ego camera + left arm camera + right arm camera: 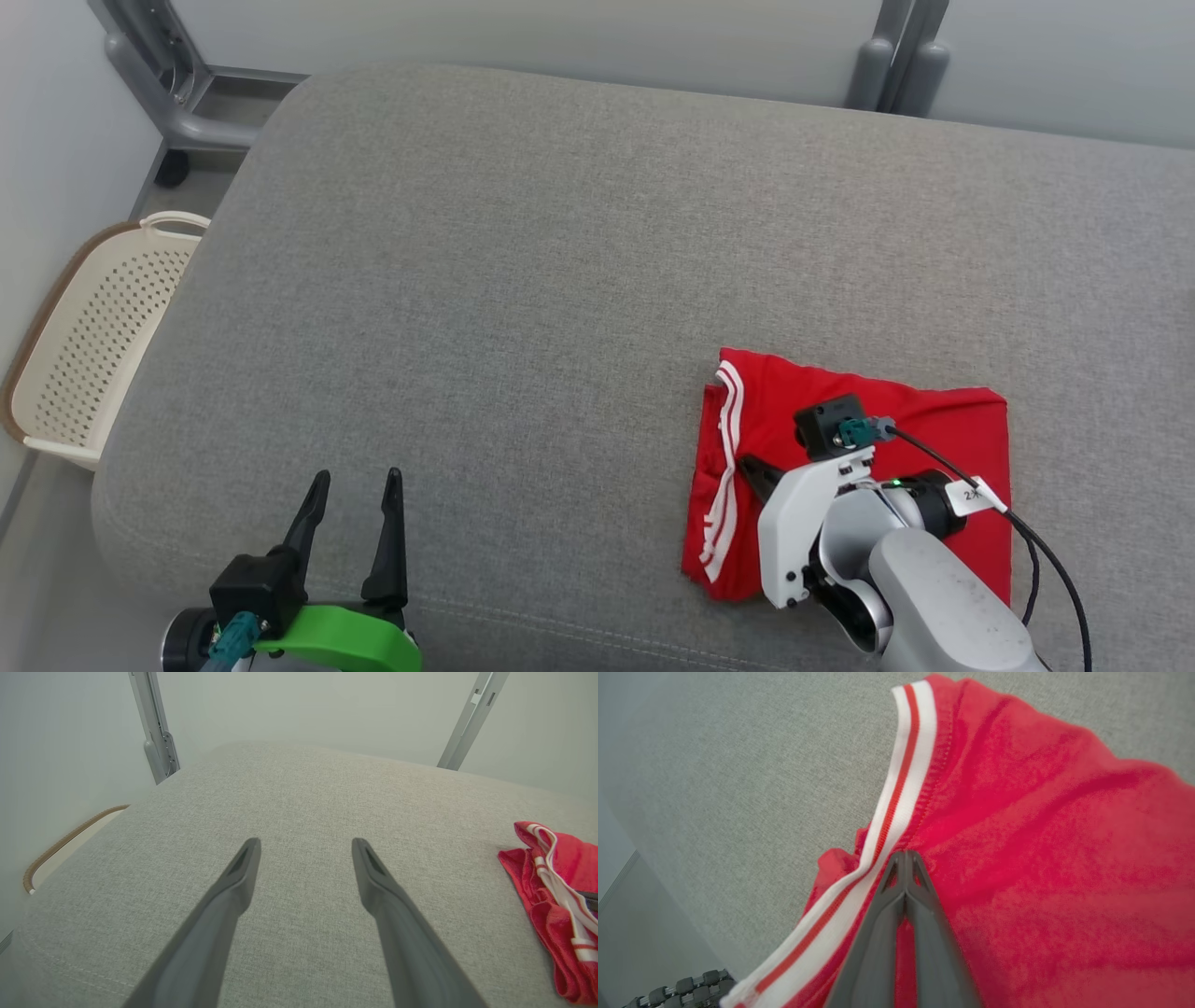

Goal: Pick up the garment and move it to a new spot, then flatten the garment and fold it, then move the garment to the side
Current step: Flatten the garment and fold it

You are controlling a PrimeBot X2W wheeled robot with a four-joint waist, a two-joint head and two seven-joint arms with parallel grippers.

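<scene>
Grey cushion (523,280) is carrying the folded red garment (934,420) at its near right. Right end effector (904,856) is sitting on it beside the striped trim (896,812), fingers fully together, any pinch unclear. Left end effector (358,476) is hovering near left, wide open, empty.

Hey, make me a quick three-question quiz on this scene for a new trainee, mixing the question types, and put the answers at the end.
1. Fill the gap: the cream perforated plastic basket stands beside the grey fabric cushion on the robot's ___ side.
2. True or false: the left tool has its fingers closed together.
3. Pick one. The right tool rests its tips: A, on bare cushion; B, on the red folded garment beside its white striped trim; C, inside the basket.

Key: 1 left. 2 false, they stand apart. 3 B.
</scene>
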